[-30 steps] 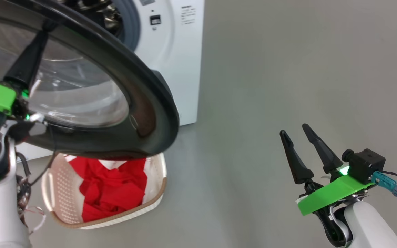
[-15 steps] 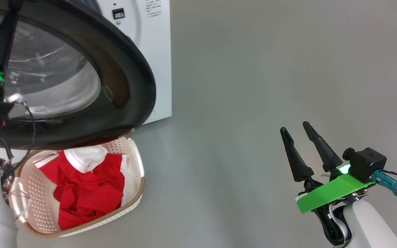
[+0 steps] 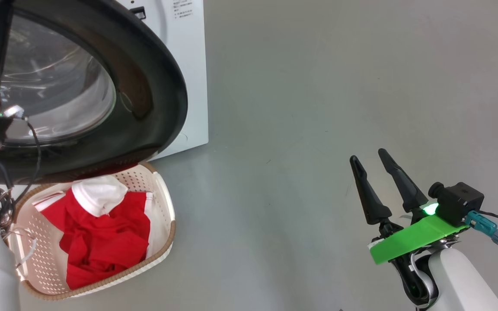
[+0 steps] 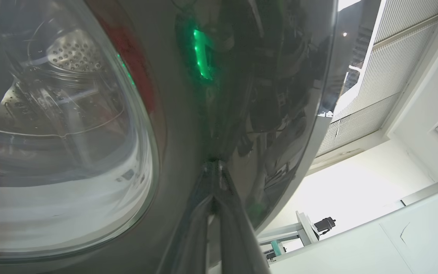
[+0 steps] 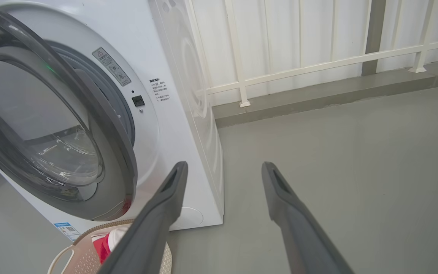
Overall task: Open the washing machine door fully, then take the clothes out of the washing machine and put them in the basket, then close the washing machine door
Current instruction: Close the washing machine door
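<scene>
Washing machine door (image 3: pixel 162 86): round, glossy black ring around a bulging clear glass window. It stands partly open, angled off the machine's front. In the head view its lower edge hangs over the far end of the basket.

Washing machine (image 5: pixel 188 114): white front-loader standing on a grey floor (image 3: pixel 318 129). The perforated steel drum shows through the door glass in the left wrist view. A blue label sticker (image 5: pixel 67 229) and a round white cap (image 5: pixel 191 217) sit low on its front.

Clothes (image 3: pixel 102 242): red fabric with white parts, heaped inside the basket.

Basket (image 3: pixel 163 207): cream perforated plastic with a brown rim. It sits on the floor just in front of the machine, partly under the door.

Left gripper (image 4: pixel 214 167): fingers pressed together with nothing between them. The tips rest against the door's black ring, beside the glass.

Right gripper (image 3: pixel 366 155): fingers spread wide and empty. It is held over bare floor, well apart from machine and basket.

White railing (image 5: pixel 235 57): stands behind the machine in the right wrist view.
</scene>
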`<state>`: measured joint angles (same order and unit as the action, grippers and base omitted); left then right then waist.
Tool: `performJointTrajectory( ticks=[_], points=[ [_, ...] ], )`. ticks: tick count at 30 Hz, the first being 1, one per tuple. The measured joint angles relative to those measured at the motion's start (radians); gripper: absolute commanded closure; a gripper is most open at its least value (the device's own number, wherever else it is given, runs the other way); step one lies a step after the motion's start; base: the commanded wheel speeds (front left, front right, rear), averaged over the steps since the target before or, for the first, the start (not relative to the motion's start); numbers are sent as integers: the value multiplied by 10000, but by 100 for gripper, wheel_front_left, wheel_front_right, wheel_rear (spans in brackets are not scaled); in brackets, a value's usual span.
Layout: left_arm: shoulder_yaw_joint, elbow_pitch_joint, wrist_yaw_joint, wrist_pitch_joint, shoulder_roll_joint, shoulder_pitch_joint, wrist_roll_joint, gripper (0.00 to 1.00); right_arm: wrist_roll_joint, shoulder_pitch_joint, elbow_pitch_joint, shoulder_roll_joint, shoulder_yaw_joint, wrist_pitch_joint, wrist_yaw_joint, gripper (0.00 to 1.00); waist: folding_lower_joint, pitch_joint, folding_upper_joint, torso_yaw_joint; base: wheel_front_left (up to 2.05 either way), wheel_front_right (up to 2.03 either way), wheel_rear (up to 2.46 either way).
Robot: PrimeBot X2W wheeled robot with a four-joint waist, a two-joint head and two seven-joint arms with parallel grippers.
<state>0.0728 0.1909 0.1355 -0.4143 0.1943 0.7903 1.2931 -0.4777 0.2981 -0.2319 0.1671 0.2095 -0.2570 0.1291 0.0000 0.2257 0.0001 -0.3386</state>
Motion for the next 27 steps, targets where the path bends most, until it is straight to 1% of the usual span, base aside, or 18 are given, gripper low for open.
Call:
performJointTrajectory(
  ticks=[9, 18, 27],
  points=[
    [-29, 148, -94, -31, -25, -1, 6, 100, 12, 8, -2, -2, -15, 0, 0, 0, 0, -96, 0, 107, 0, 0, 0],
    [-44, -44, -173, -157, -58, -49, 38, 100, 12, 8, -12, 42, -21, 0, 0, 0, 0, -200, 0, 324, 0, 0, 0],
    [-261, -510, -357, -171, -65, -720, 4, 100, 13, 3, -59, 203, 33, 0, 0, 0, 0, -376, 0, 670, 0, 0, 0]
  ],
)
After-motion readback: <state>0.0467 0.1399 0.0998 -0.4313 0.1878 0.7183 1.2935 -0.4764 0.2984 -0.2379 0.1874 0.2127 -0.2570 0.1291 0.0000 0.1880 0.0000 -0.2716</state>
